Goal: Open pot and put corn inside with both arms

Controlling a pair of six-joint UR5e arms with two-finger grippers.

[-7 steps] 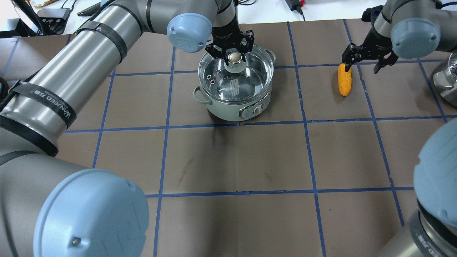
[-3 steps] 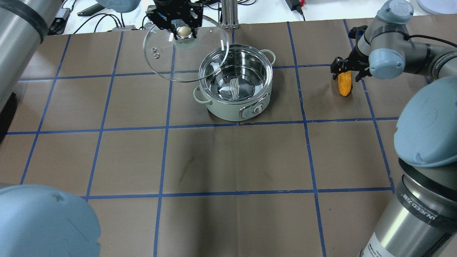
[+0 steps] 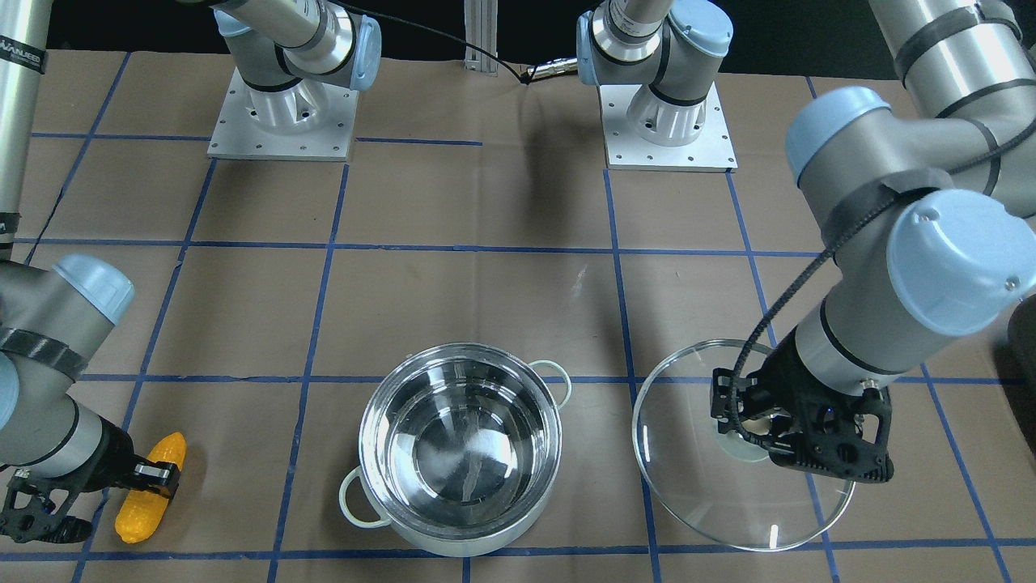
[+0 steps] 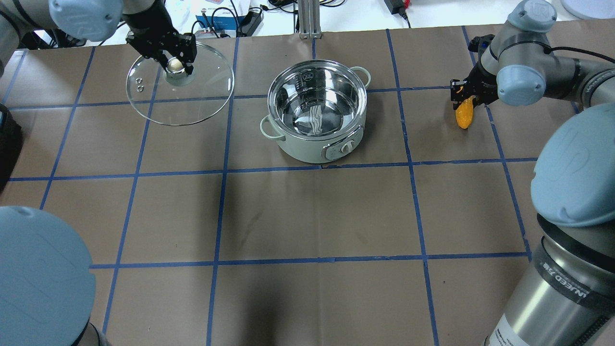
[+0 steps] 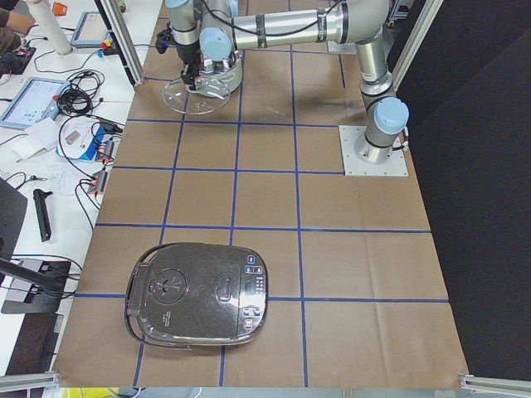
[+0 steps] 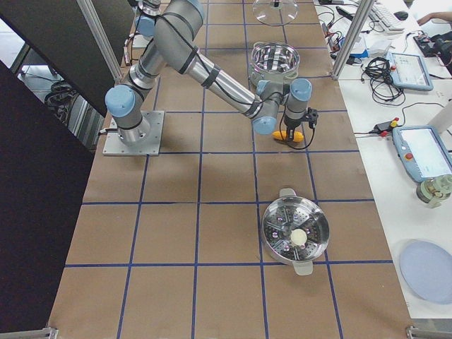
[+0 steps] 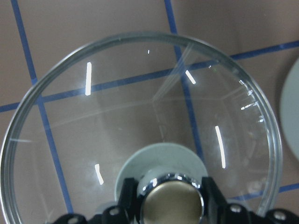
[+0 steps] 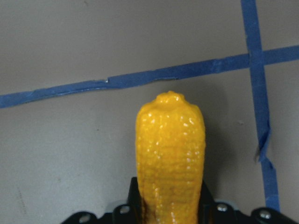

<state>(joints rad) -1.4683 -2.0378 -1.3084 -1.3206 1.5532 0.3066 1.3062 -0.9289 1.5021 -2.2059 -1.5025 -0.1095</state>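
The stainless-steel pot (image 4: 307,149) with pale loop handles stands open and empty at the table's far middle; it also shows in the front view (image 3: 461,453). My left gripper (image 4: 175,65) is shut on the knob of the glass lid (image 4: 180,103) and holds the lid over the table to the pot's left, clear of the rim. The left wrist view shows the lid (image 7: 140,116) and its knob (image 7: 173,205) between the fingers. My right gripper (image 4: 468,96) is closing on the middle of the orange-yellow corn (image 4: 463,117), to the pot's right. The corn's tip (image 8: 170,140) points away from the gripper, on the brown mat.
A closed rice cooker (image 5: 195,294) sits at the table's left end. A steel steamer pot (image 6: 295,235) and a blue plate (image 6: 427,272) sit at the right end. Both arm bases (image 3: 283,113) (image 3: 668,121) are bolted at the robot's side of the table.
My left gripper lifted the lid off the pot and carried it left. My right gripper came down and is closing on the corn's middle.
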